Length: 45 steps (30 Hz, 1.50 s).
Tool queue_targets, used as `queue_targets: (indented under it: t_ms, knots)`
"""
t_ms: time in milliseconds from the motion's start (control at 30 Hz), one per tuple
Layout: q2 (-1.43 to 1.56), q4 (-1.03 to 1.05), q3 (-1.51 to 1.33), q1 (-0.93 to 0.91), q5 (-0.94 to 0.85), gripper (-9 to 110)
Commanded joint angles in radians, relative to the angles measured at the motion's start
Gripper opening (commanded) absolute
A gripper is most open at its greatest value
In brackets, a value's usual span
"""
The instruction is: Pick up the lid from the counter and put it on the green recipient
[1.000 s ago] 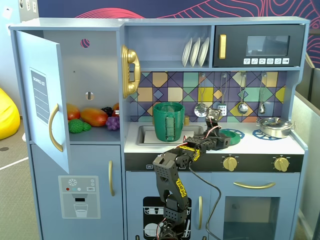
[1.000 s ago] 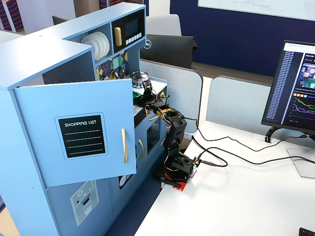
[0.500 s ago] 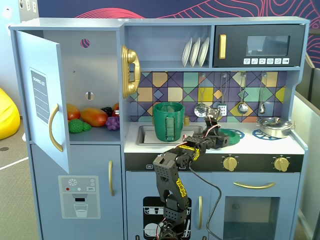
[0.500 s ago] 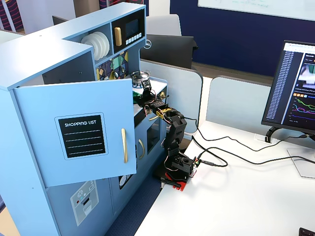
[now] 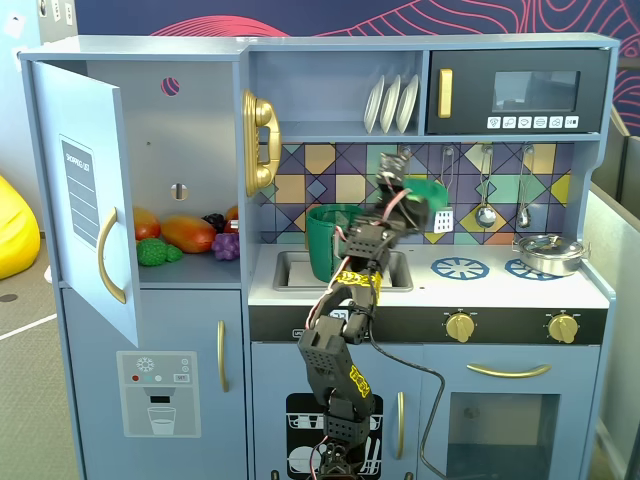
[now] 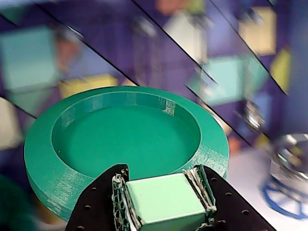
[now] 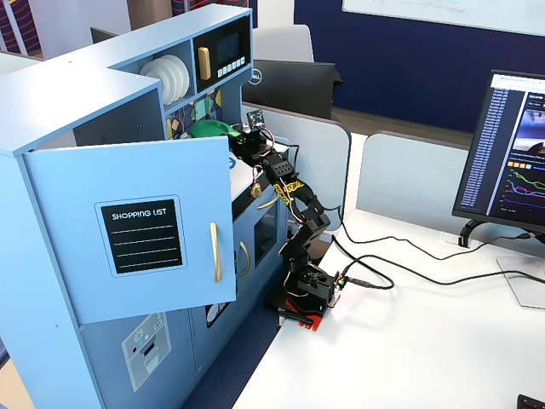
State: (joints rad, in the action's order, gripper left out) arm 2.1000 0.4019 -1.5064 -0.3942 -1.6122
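Note:
My gripper (image 6: 161, 179) is shut on the pale green square knob (image 6: 166, 199) of the green lid (image 6: 125, 137) and holds it in the air, tilted. In a fixed view the lid (image 5: 428, 190) hangs in front of the tiled back wall, above and to the right of the tall green pot (image 5: 333, 241), which stands in the sink. The gripper (image 5: 405, 186) is at the lid's left side. In another fixed view the lid (image 7: 209, 129) shows past the open door with the gripper (image 7: 237, 136) beside it; the pot is hidden there.
A silver pot (image 5: 548, 252) sits on the right burner ring, with a bare blue burner ring (image 5: 460, 268) to its left. Utensils (image 5: 485, 190) hang on the back wall. The fridge door (image 5: 85, 190) stands open at the left, with toy food (image 5: 185, 235) inside.

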Motion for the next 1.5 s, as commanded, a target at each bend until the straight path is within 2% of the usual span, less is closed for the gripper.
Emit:
queue_targets:
  t_ms: [0,500,800,1467]
  knots:
    - [0.080,0.031,0.129,0.104,0.006,0]
    - [-0.017,0.064,0.196,0.339,-0.075,0]
    - [-0.163,0.104,0.313,0.350,-0.089,0]
    - [-0.133,0.172,0.209,0.311,-0.109,0]
